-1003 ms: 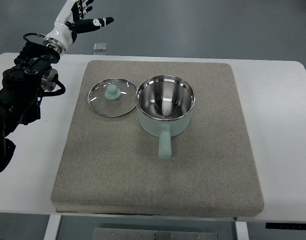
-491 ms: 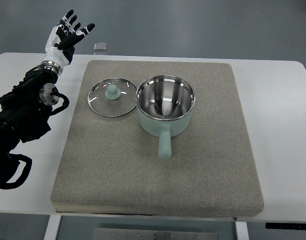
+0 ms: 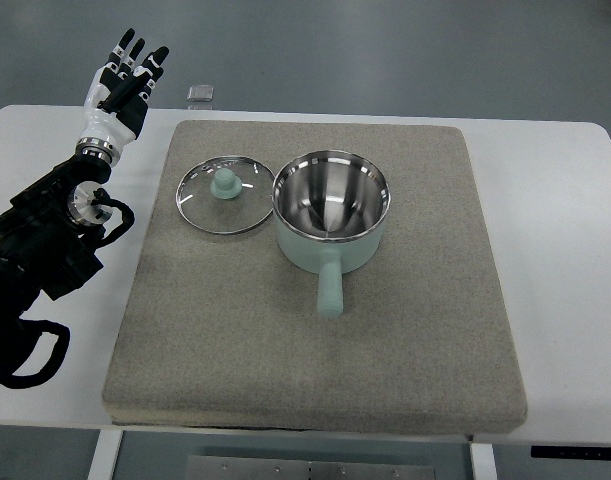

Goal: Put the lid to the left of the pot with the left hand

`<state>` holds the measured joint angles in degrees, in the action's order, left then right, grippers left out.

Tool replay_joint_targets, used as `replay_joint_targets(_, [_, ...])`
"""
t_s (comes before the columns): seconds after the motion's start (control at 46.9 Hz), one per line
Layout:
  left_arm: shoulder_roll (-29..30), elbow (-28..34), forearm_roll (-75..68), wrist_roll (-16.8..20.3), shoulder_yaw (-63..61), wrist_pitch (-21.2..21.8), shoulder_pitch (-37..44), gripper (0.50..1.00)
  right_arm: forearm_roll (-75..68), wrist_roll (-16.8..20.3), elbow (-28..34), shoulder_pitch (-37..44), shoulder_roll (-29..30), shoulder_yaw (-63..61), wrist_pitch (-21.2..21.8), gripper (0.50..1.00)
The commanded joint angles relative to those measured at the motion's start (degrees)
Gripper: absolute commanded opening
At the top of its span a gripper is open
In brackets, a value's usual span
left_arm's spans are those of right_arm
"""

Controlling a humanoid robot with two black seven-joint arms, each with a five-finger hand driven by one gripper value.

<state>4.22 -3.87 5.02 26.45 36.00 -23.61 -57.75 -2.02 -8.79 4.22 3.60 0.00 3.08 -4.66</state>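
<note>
1. The lid (image 3: 225, 196) is lying flat on the grey mat (image 3: 315, 350), knob up, directly left of the pot (image 3: 331, 222), its rim just touching or almost touching the pot's rim.
2. Judging from that, the placing step is looking finished; what is remaining is likely only clearing the arm away.
3. The left hand (image 3: 120, 88) is hovering up and left of the pot, beyond the mat's corner, fingers spread and holding nothing.
4. The lid is sitting between that hand and the pot, well apart from the hand.
5. Any next move is calling for staying wide of the lid, so it is not getting nudged.
6. The right hand is not showing.
</note>
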Motion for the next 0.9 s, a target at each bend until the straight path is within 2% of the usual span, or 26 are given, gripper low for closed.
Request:
replay_joint_targets(0.0, [0.00, 0.00, -0.01, 0.00, 0.04, -0.64, 0.00, 1.000, 0.00, 0.00, 0.00, 0.00, 0.00, 0.00, 0.00, 0.921])
replay_joint_targets(0.384, [0.00, -0.18, -0.01, 0.00, 0.13, -3.02, -0.08, 1.000, 0.00, 0.00, 0.00, 0.00, 0.00, 0.00, 0.00, 0.921])
replay_joint_targets(0.875, [0.61, -1.14, -0.09, 0.00, 0.13, -3.63, 0.09, 1.000, 0.00, 0.00, 0.09, 0.00, 0.00, 0.00, 0.09, 0.921])
